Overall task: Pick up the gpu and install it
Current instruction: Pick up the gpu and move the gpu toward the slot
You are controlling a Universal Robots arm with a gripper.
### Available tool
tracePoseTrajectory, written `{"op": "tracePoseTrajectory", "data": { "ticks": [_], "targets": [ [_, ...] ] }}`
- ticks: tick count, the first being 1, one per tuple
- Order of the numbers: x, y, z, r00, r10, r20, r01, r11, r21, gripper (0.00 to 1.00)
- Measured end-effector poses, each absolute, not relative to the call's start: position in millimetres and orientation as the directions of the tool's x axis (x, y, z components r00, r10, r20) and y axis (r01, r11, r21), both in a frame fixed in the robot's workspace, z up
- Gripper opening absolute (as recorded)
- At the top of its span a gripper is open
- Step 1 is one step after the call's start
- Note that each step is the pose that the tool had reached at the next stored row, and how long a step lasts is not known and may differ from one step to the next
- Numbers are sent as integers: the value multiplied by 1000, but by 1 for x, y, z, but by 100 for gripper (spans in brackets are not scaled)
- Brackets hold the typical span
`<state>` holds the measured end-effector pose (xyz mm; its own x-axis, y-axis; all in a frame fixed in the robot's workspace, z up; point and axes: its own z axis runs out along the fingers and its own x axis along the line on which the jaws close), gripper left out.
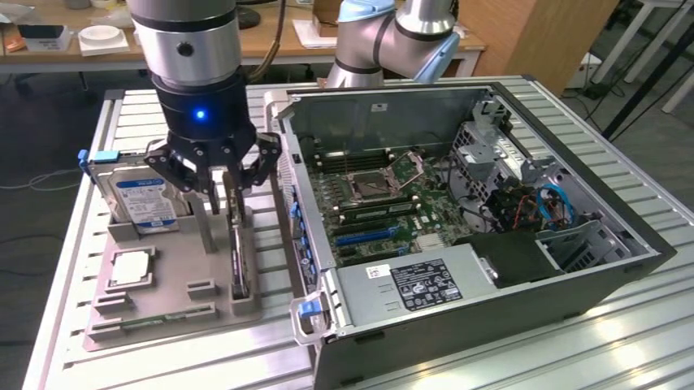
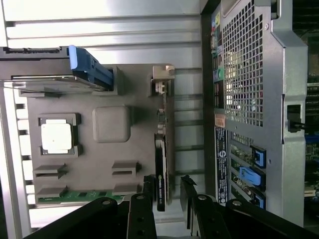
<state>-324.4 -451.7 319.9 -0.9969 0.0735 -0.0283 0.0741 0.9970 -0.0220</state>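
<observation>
Gpu stood on edge in the grey tray.
The hand hung over it, fingers open either side, gripping nothing.

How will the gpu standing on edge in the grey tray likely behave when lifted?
The gpu looks like a thin rigid board: probably stiff and light. Standing on edge in the tray, it may tip if nudged sideways. Its exposed board seems fragile.
</observation>
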Motion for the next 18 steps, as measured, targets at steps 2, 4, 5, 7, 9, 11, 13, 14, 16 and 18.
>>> {"op": "tracePoseTrajectory", "data": {
  "ticks": [2, 4, 5, 7, 9, 11, 13, 14, 16, 18],
  "targets": [
    [-324, -452, 318, -997, 73, -28, 74, 997, -22, 36],
    [-324, -452, 315, -997, 73, -29, 74, 997, -22, 36],
    [-324, -453, 314, -997, 73, -29, 74, 997, -22, 36],
    [-324, -453, 311, -997, 74, -29, 74, 997, -22, 36],
    [-324, -453, 308, -997, 73, -29, 74, 997, -22, 36],
    [-324, -453, 305, -997, 73, -30, 74, 997, -22, 36],
    [-324, -453, 302, -997, 73, -30, 74, 997, -22, 36],
    [-324, -453, 301, -997, 73, -30, 74, 997, -22, 36],
    [-324, -454, 298, -997, 73, -30, 74, 997, -22, 36],
    [-324, -454, 295, -997, 73, -31, 74, 997, -22, 36]
  ]
}}
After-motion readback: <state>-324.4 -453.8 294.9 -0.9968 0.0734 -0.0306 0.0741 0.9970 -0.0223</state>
